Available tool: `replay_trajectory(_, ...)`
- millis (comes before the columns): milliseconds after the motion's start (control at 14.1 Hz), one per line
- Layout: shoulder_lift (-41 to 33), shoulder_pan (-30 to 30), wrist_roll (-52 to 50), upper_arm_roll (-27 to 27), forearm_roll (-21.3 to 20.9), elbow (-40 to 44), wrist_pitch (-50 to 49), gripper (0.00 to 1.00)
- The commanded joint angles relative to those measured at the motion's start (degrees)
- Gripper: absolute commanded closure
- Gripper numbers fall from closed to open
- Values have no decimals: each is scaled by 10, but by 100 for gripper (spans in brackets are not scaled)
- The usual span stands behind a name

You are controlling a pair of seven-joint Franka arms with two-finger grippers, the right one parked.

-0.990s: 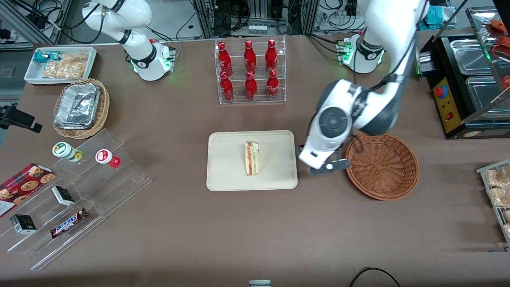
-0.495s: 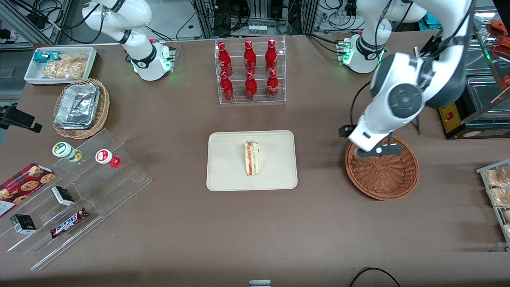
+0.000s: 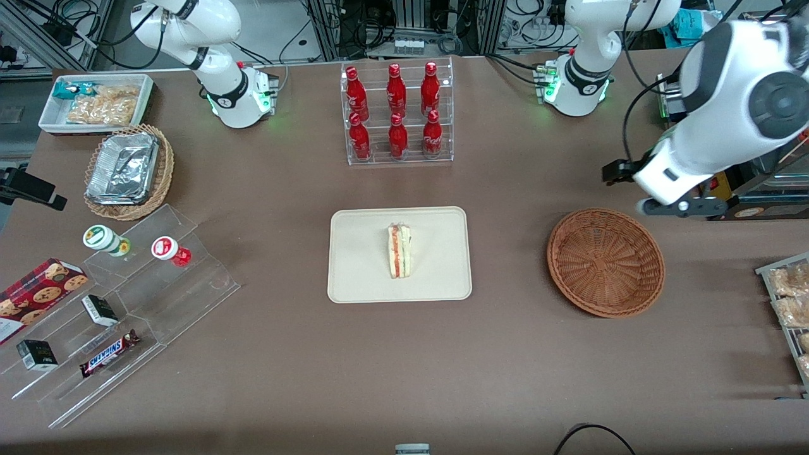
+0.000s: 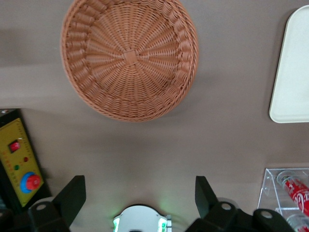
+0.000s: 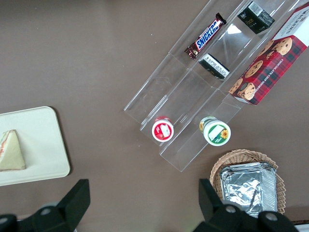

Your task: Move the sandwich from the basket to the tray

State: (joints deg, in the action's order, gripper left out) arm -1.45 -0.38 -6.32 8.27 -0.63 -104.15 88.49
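1. Since a second ago the left arm has swung away from the tray's edge, passed over the basket, and now hangs high toward the working arm's end of the tabletop.
2. Its jaws are spread apart and hold nothing; they sit above bare tabletop just past the basket's rim, farther from the front camera than the basket.
3. In the wrist view both fingers stand wide, with the basket seen above them, its top rim cut off.
4. Nothing lies in the basket.
5. On the tray the sandwich rests near the middle, its red and green filling edge facing up, unchanged from the earlier frames.
6. A rack of red bottles stands farther from the front camera than the tray.
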Motion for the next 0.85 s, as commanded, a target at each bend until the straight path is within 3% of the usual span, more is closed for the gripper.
replay_trajectory(0, -1, 41, 31, 23, 3, 54, -33, 0)
replay_trajectory(141, -1, 41, 26, 11, -2, 79, -34, 0)
replay_trajectory(424, 15, 10, 32, -71, -2, 141, -30, 0)
replay_trajectory(778, 14, 1, 27, -82, 0, 142, -28, 0)
